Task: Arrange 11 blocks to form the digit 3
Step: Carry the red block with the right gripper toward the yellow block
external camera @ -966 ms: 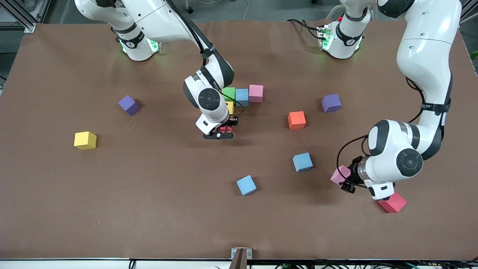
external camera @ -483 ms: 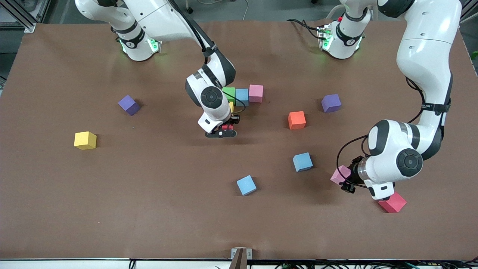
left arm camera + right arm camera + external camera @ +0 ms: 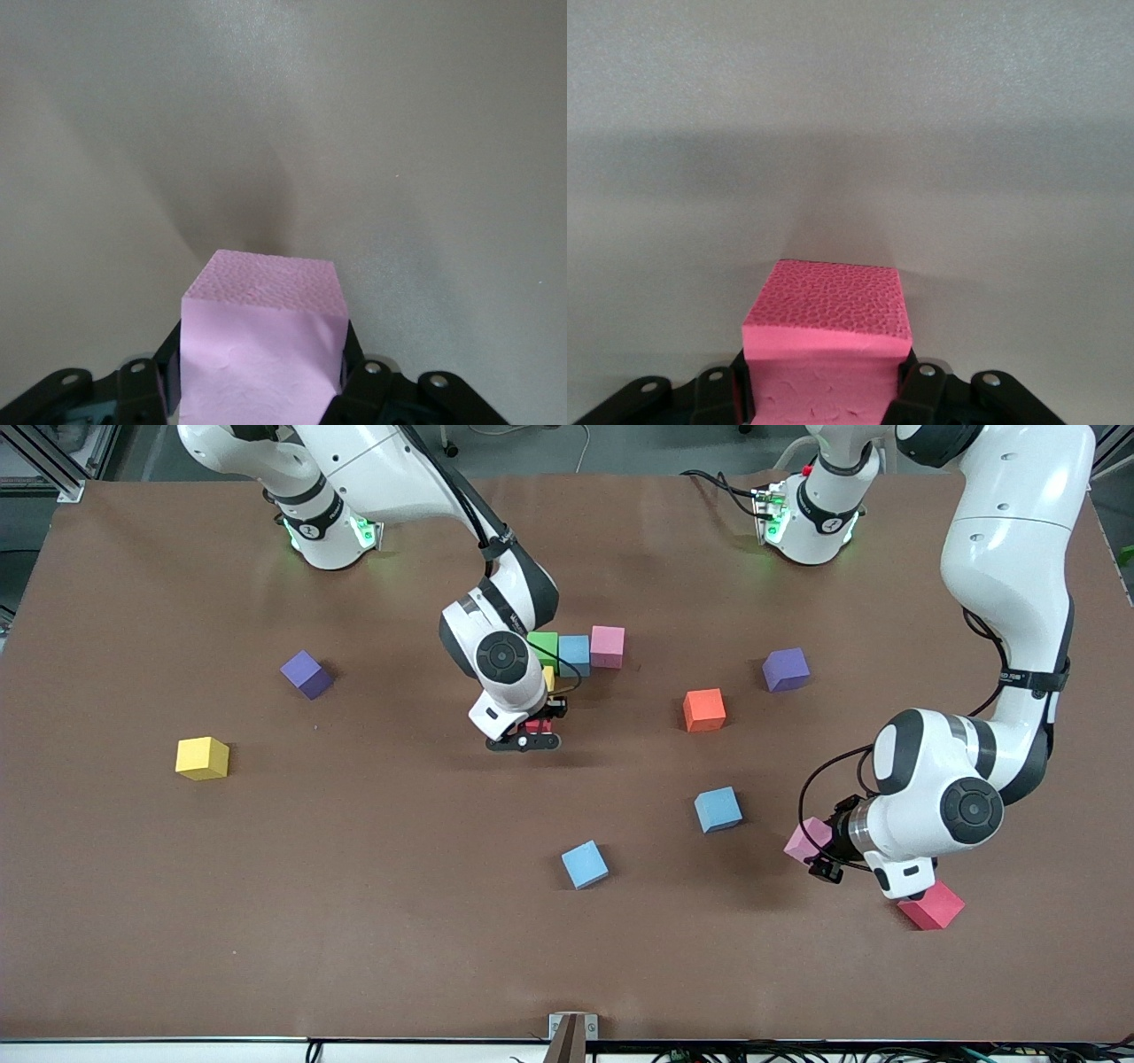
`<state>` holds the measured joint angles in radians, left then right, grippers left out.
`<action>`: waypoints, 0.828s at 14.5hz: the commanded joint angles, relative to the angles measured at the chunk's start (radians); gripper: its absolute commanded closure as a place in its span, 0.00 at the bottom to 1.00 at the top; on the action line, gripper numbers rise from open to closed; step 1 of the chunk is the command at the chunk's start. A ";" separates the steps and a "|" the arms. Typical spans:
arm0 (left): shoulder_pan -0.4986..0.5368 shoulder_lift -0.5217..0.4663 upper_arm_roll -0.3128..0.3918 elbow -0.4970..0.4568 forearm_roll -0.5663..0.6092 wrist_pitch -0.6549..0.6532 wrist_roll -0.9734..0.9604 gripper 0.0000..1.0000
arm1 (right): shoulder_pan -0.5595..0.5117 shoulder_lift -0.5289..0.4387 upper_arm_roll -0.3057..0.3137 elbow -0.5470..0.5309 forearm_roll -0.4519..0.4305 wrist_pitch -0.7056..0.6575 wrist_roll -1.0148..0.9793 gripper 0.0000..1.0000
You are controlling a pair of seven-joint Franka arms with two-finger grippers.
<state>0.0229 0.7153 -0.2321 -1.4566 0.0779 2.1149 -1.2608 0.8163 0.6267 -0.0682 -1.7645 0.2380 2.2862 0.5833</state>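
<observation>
While right fingers (image 3: 726, 394) clamp a red block (image 3: 826, 341), left fingers (image 3: 146, 390) clamp a pink block (image 3: 259, 345).

Green block (image 3: 542, 645), blue block (image 3: 574, 654) and pink block (image 3: 608, 646) touch in a row; at its seven o'clock the right gripper (image 3: 530, 737) clamps a red block (image 3: 534, 729) — a yellow block (image 3: 548, 679) between. The left gripper (image 3: 826, 852) grips a pale pink block (image 3: 804, 838) — at the table's four o'clock.

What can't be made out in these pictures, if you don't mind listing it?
- Yellow block, front view: mostly hidden by the right arm's wrist.
- Right gripper with its red block: whether the block touches the table.
- Left gripper, front view: fingers hide part of its pink block.
</observation>
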 commanded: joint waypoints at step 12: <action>-0.003 -0.004 0.002 0.001 -0.018 0.004 0.009 0.69 | 0.021 -0.019 -0.013 -0.021 0.018 -0.010 0.067 0.00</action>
<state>0.0229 0.7153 -0.2321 -1.4566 0.0779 2.1149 -1.2607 0.8187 0.6267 -0.0683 -1.7647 0.2380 2.2814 0.6259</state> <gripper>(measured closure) 0.692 0.291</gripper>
